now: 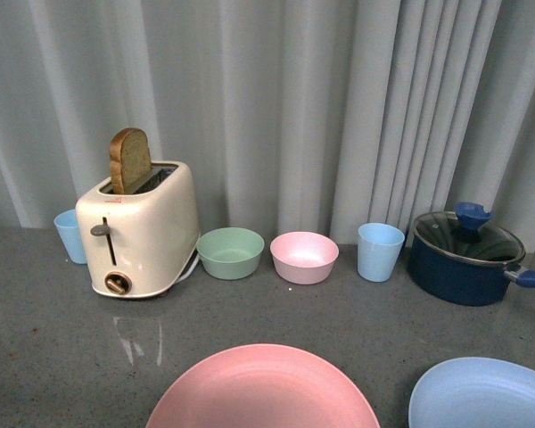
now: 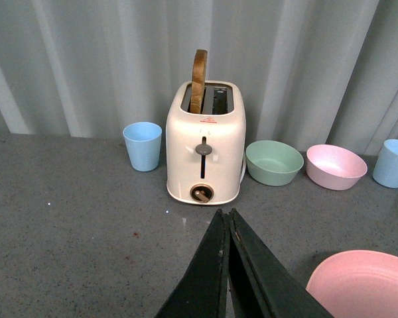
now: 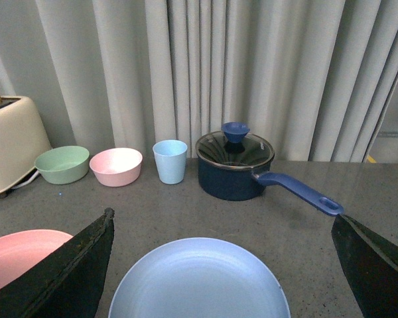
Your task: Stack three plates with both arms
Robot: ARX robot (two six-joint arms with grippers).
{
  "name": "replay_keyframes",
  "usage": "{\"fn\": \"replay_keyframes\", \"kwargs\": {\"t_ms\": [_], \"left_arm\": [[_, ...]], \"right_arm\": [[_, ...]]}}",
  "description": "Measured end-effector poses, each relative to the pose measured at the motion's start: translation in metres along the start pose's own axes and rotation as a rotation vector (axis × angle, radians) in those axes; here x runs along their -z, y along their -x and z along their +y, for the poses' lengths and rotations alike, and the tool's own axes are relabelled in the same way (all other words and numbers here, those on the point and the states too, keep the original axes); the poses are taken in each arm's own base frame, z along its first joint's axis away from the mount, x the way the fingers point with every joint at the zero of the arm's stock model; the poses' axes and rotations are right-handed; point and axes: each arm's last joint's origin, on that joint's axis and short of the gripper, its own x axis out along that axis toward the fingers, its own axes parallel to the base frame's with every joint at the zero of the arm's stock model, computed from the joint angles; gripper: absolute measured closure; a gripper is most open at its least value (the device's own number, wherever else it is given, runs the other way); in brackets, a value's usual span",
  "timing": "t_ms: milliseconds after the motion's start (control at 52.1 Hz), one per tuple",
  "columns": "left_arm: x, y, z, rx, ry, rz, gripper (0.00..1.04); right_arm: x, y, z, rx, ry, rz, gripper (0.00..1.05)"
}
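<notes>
A pale grey pleated curtain (image 1: 339,107) closes off the back of a speckled dark grey counter (image 1: 36,339).

The pink plate (image 1: 263,392) is round, shallow and matte with a low rim. It lies flat on the counter just beside the left end effector (image 2: 225,215), on its right-hand side. That end effector's two black fingers are pressed together to a narrow point and hold nothing.

The light blue plate (image 3: 199,281) has the same wide, shallow, matte form. It lies flat in front of the right end effector (image 3: 222,218), in the gap between its fingers, which are spread wide apart. Whether they touch the rim cannot be told. The two plates lie side by side, apart, each with nothing on it.

Beyond the left end effector stands a cream toaster (image 2: 205,149) with a slice of bread (image 2: 199,79) standing up out of one slot. A blue cup (image 2: 143,144) sits on the toaster's left side, and a green bowl (image 2: 274,162) and a pink bowl (image 2: 336,165) sit on its right side.

Beyond the right end effector are a second blue cup (image 3: 170,160) and a dark blue pot (image 3: 233,169) with a glass lid, its long handle pointing away from the bowls.
</notes>
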Motion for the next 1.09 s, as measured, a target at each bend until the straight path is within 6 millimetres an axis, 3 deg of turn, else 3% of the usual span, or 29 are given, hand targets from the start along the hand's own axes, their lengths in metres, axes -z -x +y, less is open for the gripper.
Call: {"fn": "replay_keyframes", "kwargs": {"t_ms": [230,1094], "left_arm": [[0.013,0.018,0.0,0.0,0.0,0.011,1.01],[-0.002,0.057,0.0,0.0,0.0,-0.04,1.01]], "right_arm": [[0.0,0.0,0.0,0.0,0.0,0.0,0.07],[0.0,0.0,0.0,0.0,0.0,0.0,0.07]]}}
